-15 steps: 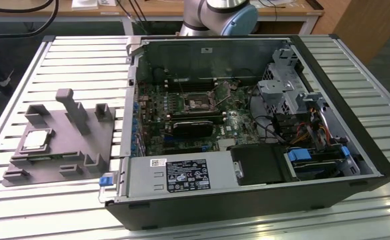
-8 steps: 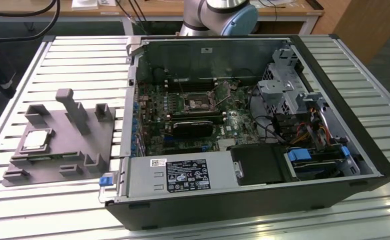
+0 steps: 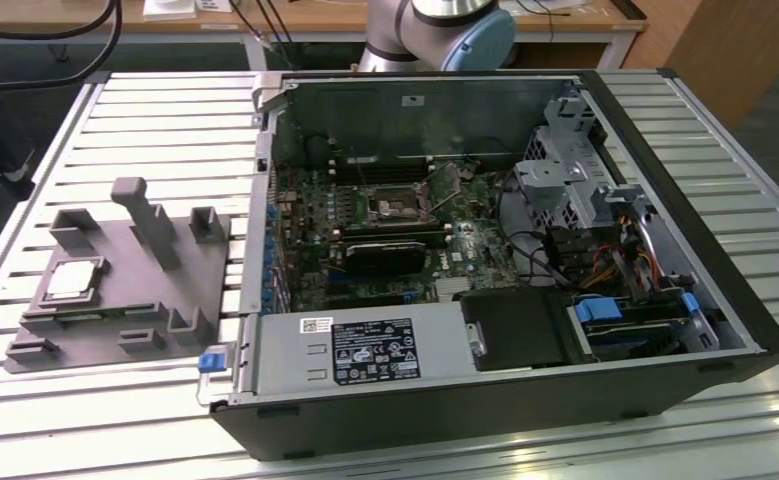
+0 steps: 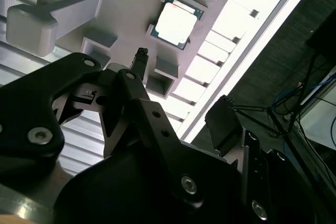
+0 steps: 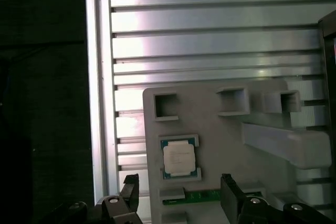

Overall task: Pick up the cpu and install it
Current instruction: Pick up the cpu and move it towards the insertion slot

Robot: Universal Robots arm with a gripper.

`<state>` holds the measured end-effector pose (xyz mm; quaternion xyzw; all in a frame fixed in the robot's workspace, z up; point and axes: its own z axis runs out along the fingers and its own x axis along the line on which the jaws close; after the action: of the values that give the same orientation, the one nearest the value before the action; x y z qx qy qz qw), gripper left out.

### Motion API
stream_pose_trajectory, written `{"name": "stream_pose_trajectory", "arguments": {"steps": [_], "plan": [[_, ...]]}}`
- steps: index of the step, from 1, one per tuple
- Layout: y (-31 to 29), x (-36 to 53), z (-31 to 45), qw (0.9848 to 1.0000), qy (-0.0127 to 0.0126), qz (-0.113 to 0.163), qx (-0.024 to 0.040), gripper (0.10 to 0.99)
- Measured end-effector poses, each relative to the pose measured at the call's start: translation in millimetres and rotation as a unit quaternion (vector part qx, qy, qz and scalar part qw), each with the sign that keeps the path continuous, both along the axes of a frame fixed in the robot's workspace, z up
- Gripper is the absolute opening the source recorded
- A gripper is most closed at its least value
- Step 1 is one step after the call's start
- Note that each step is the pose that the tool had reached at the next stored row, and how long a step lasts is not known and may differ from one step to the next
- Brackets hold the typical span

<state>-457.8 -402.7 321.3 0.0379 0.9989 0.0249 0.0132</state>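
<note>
Over fixture (image 5: pixel 210 124) | gripper (image 5: pixel 178 195) hovers, pts down, jaws wide | cpu (image 5: pixel 179 158) below

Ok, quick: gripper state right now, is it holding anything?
Gripper: open, holding nothing. The cpu lies on the grey fixture below it, not gripped.

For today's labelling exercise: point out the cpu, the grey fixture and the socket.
cpu (image 5: pixel 179 159), first wrist view, middle of its silver top.
fixture (image 3: pixel 129 292), exterior view, bare flat plate.
socket (image 3: pixel 400 208), exterior view, centre of its frame.
</note>
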Motion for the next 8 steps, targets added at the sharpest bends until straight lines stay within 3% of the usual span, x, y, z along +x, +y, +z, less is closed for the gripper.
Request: {"name": "stream_pose_trajectory", "arguments": {"steps": [8], "plan": [[0.0, 0.0, -4.4, 1.0000, 0.0001, 0.000, 0.0000, 0.722]]}}
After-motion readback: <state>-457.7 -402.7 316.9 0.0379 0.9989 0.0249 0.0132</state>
